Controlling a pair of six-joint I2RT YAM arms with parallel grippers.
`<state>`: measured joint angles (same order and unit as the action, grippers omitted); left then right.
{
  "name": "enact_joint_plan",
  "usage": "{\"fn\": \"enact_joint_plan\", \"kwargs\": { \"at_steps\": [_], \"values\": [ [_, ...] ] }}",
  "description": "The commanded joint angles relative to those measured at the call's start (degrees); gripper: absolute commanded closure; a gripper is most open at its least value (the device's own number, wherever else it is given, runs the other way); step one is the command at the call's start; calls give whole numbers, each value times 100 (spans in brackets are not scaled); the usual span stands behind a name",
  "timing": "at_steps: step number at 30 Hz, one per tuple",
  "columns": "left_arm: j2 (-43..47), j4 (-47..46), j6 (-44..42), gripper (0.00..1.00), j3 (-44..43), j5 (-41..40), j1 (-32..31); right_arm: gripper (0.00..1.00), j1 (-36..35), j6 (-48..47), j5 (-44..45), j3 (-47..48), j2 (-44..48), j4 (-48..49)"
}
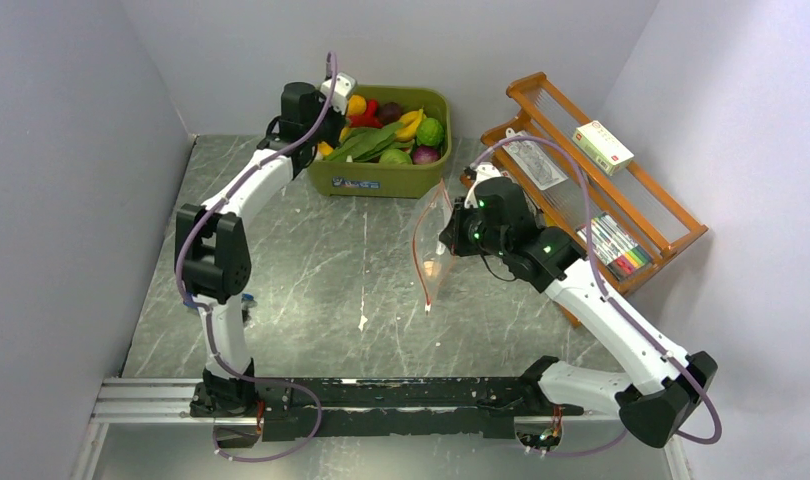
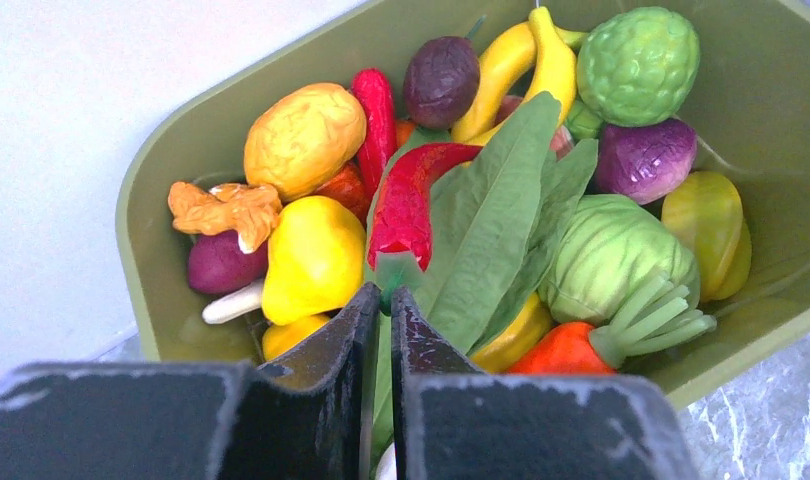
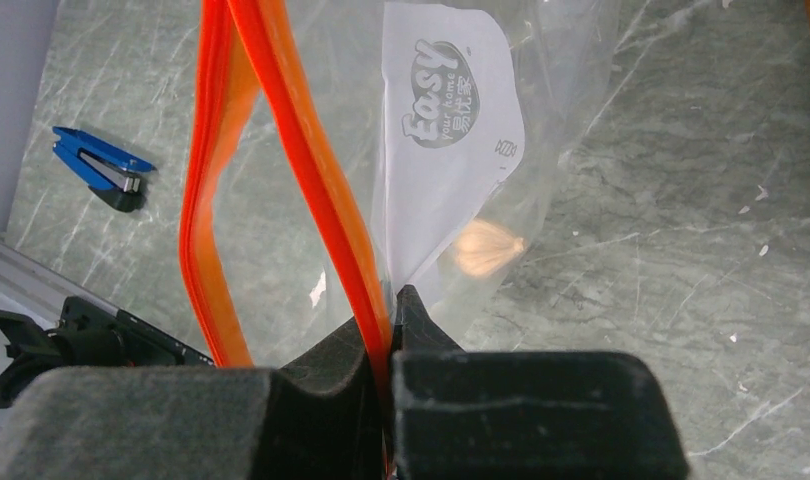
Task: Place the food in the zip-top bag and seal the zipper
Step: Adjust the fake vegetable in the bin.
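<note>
The olive-green tub (image 1: 376,182) at the back holds the toy food. In the left wrist view I see a red chili (image 2: 409,200), green leaves (image 2: 491,200), a green round fruit (image 2: 638,50) and a purple bulb (image 2: 643,158). My left gripper (image 2: 383,298) reaches into the tub, its jaws closed on the chili's green stem. My right gripper (image 3: 391,300) is shut on the zipper (image 3: 311,160) and holds the clear zip-top bag (image 1: 436,235) up above the table with its mouth open. A small pale piece (image 3: 488,247) lies inside the bag.
A wooden rack (image 1: 671,215) stands at the right with packets, a box and markers on it. A small blue clip (image 3: 101,170) lies on the marble table near the left arm. Grey walls close in the left, back and right sides.
</note>
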<state>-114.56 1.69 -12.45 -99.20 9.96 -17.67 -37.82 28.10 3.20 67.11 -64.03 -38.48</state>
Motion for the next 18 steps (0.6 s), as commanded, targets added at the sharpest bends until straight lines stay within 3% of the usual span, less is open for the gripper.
{"fn": "enact_joint_plan", "kwargs": {
  "at_steps": [1,7,13,18],
  "values": [
    [214,122,25,93,184,-285,36,100,19,74,-12,-59,188,71],
    [732,221,409,93,670,-533,36,100,14,91,-14,-65,255,80],
    [918,1047,873,93,712,-1396,36,100,11,115,-2,-111,315,116],
    [1208,1266,1165,93,1016,-1460,36,100,8,101,-3,-166,336,130]
  ]
}}
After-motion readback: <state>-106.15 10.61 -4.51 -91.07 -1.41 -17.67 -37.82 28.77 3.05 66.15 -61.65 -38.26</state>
